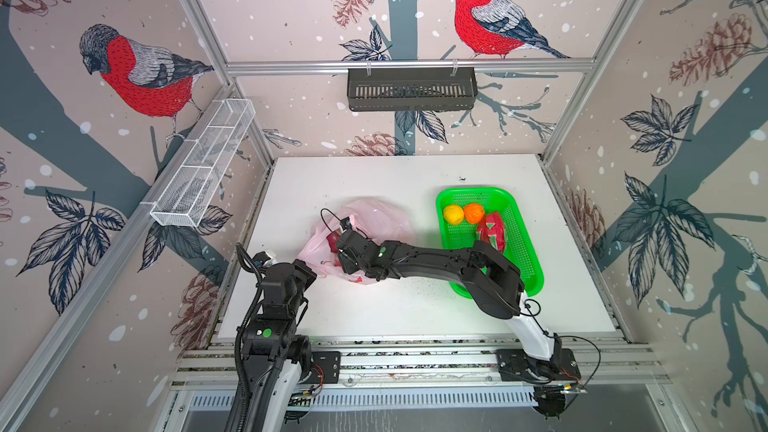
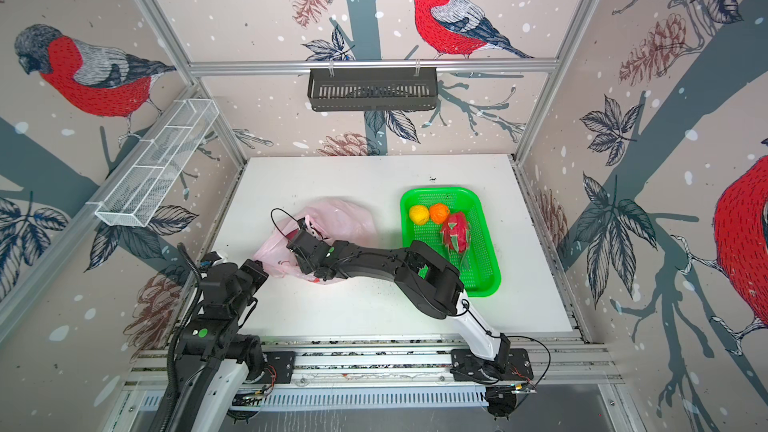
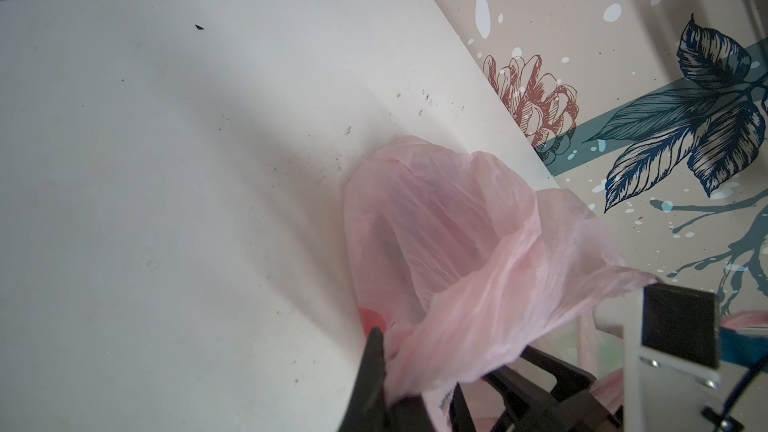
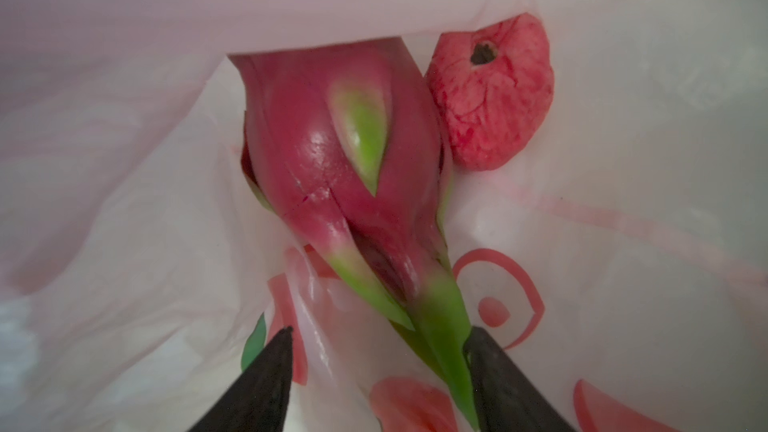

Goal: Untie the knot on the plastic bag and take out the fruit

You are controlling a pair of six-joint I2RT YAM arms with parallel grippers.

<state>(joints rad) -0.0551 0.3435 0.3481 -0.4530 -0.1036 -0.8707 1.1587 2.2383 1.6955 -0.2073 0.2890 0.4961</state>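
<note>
We see bare table [image 1: 374, 176] behind and before the pink bag [image 1: 378, 218], mid-table near the green basket [image 1: 473, 190]. The basket holds three fruits: lemon [image 1: 453, 214], orange [image 1: 473, 213], dragon fruit [image 1: 492, 232]. The bag holds two: second dragon fruit [image 4: 332, 151], red fruit [image 4: 490, 93]. Our left gripper [image 3: 388, 371] pinches the bag's edge; our right gripper [image 4: 378, 338], arm stretched across, sits inside, jaws apart astride the green tip.

You see a bag [image 3: 449, 234] of thin, crinkled, translucent plastic film. The dragon fruit [image 4: 332, 151] has smooth, waxy, glossy skin; the red fruit [image 4: 490, 93] looks matt and wrinkled. Basket [image 1: 465, 191]: shiny green plastic mesh. Tabletop [image 3: 166, 201]: matt white, lightly scuffed.
</note>
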